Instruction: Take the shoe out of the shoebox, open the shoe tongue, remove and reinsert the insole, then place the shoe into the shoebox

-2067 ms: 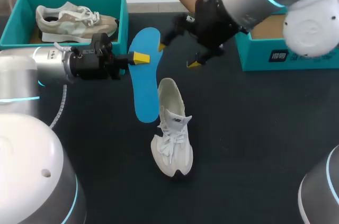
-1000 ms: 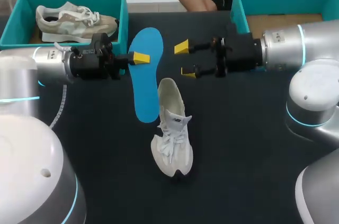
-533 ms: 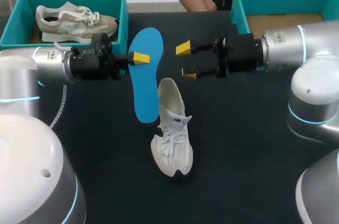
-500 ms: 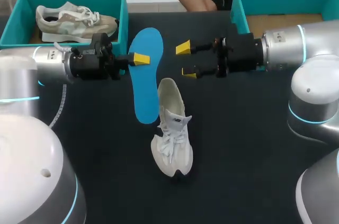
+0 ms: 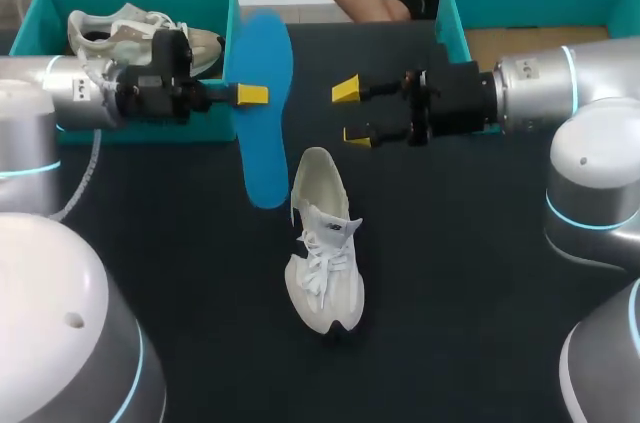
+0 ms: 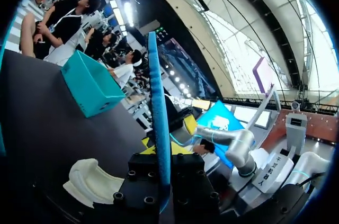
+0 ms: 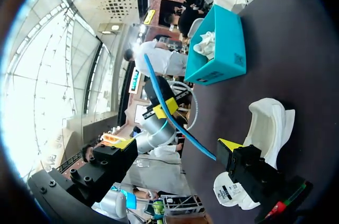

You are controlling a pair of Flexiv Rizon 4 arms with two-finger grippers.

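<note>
My left gripper [image 5: 250, 95] is shut on a blue insole [image 5: 262, 113], gripping it by its edge near the middle. In the left wrist view the insole [image 6: 158, 102] stands edge-on between the fingers. A white shoe [image 5: 322, 243] lies on the dark table, toe toward me, its opening just right of the insole's near end. My right gripper [image 5: 352, 113] stands open to the right of the insole, above the shoe's heel end, holding nothing. The right wrist view has the insole [image 7: 170, 108] ahead of the open right gripper [image 7: 175, 144] and the shoe [image 7: 270, 123] beside one finger.
A teal shoebox [image 5: 232, 13] at the back left holds a beige and white shoe [image 5: 120, 33], close behind the left gripper. Another teal shoebox [image 5: 452, 28] sits at the back right beside my right arm. A person sits behind the table's far edge.
My left arm has pulled back toward the left box, carrying the insole up and away from the shoe. The right gripper has stayed almost in place, still open.
</note>
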